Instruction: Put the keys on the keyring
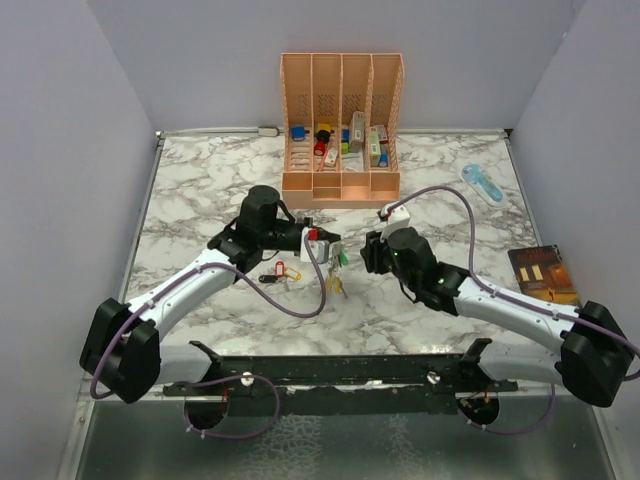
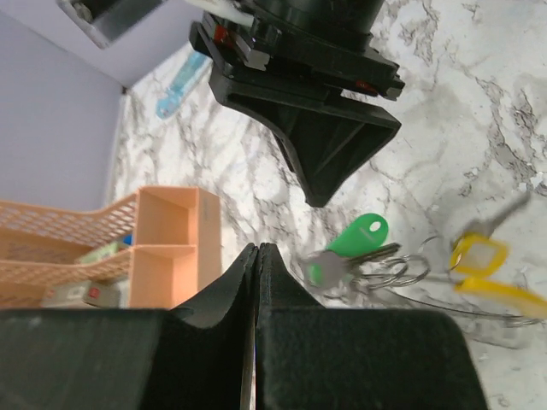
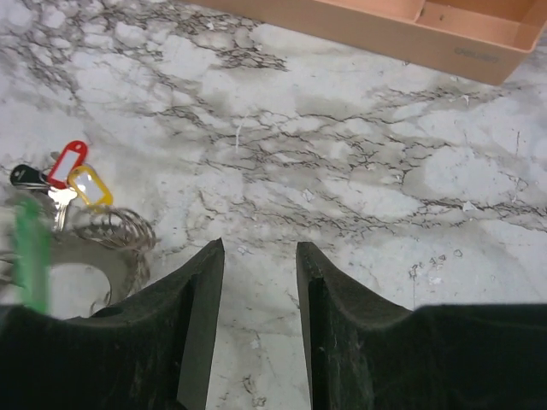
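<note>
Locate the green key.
Top view: the green key is between the left end effector and the right end effector, right of the red tag.

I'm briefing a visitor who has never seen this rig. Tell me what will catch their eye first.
First, the two grippers nose to nose at the centre: the left gripper with fingers pressed together and the right gripper with fingers apart, a green-tagged key between them. Behind them stands a peach desk organizer stuffed with small colourful items. A light-blue gadget lies far right, towards the back wall.
</note>
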Available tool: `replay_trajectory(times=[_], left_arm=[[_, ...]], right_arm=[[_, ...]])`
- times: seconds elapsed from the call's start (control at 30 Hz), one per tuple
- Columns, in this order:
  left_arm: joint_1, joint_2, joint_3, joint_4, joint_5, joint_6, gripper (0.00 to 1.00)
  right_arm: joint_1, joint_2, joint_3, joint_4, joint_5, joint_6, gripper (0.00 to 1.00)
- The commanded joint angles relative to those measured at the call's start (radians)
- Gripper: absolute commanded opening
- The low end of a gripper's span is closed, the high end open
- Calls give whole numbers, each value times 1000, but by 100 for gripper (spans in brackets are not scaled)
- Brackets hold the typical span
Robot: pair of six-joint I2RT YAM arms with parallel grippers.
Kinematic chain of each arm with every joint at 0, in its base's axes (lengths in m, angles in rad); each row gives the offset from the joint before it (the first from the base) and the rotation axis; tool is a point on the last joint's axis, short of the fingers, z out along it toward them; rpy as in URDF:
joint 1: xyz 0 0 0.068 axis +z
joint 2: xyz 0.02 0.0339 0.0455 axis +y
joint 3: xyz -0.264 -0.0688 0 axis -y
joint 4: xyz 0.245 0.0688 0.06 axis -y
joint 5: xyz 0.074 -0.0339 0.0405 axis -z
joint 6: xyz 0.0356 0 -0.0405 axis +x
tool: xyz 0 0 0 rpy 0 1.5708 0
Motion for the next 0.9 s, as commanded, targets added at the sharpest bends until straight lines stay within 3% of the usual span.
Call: replay_trajectory(times=[0.0,0.13,0.23,0.37,0.43,0.5,0.67,0.8,0.87], left_arm=[[-3,36,-59,57,-66,-114,0],[-8,33,-95,91,-30,-194,0],[-14,60,-92,159,-56,-279,0],[-17,95,-56,175,-88,-333,0],[-17,105,-34,129,-127,-332,0],[-17,101,-32,106,-198,-349,0],[-11,63,-92,120,-395,-383,2],[21,33,-105,107,-549,-416,14],[56,27,-90,105,-606,-422,20]], right_arm=[[3,34,3,-8,90,2,41],[2,5,7,-58,155,9,43],[-3,-47,9,-130,257,21,43],[-14,-143,14,-218,283,14,44],[-16,-172,12,-224,194,-28,48],[-16,-148,19,-241,7,-70,53],[-16,35,75,-295,-302,-63,57],[-15,132,76,-289,-392,-40,61],[-15,155,61,-268,-412,-29,68]])
